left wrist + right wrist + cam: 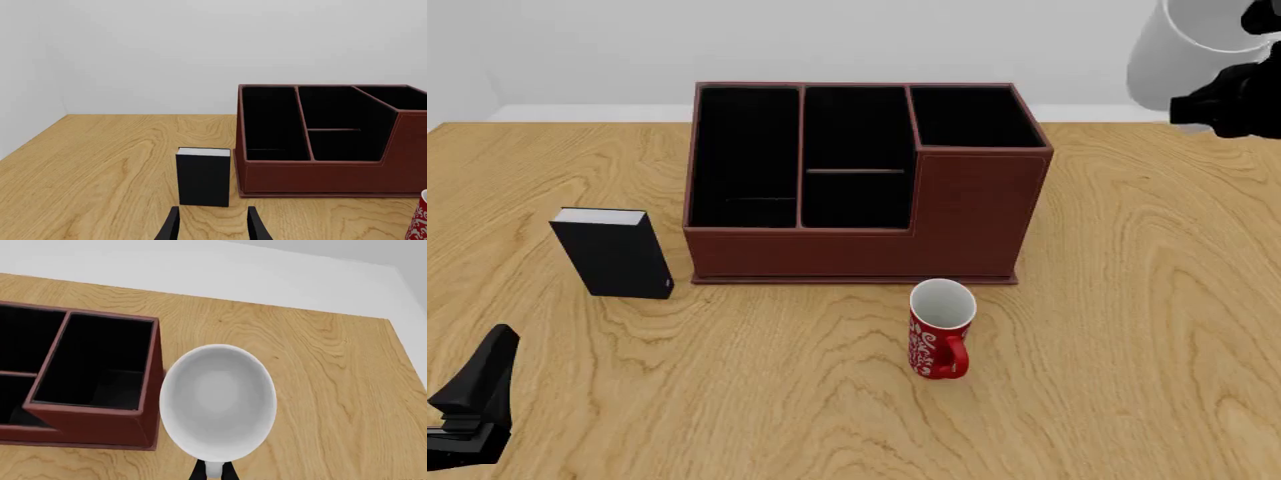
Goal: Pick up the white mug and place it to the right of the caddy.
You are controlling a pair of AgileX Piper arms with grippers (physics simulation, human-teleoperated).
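Table (1174,300): light wood grain, plain pale wall behind.
Caddy (854,185): big reddish-brown box, black inside, sitting mid-table.
White mug (1194,45): up in the air, right of the caddy, pinched by the right pincer (213,471).
Black box (614,252): upright, left of caddy.
Red mug (940,328): in front of caddy.
Left pincer (212,222): spread, holding nothing, low near the table's front edge.

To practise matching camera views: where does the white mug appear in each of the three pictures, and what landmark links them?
Front view: white mug at the top right corner, raised, partly cut off.
Right wrist view: fills the centre, seen down into its mouth.
Left wrist view: not in it.
Shared landmark: the caddy, in all three views.
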